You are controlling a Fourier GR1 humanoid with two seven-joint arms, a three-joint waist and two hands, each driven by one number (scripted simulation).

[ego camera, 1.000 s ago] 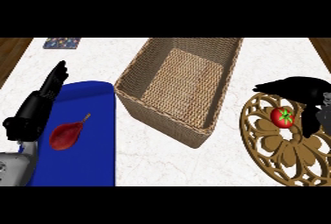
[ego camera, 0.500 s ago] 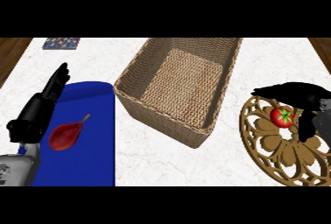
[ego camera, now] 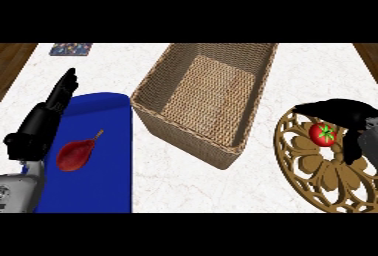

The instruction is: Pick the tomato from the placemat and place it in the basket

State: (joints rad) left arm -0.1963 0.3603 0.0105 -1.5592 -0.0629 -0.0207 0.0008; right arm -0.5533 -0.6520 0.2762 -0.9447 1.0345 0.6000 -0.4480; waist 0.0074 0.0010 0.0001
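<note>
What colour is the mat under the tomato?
Golden brown, with cut-out flower shapes: the placemat, under the tomato, in the head view.

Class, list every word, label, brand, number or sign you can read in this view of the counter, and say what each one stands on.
No readable text, number or brand shows anywhere.
The small patterned item at the counter's far left corner has coloured marks too blurred to read as letters.
The basket, blue mat, wooden placemat and tomato carry no labels.

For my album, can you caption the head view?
Right hand curls around a red tomato on the round wooden placemat, beside a woven basket.
</note>
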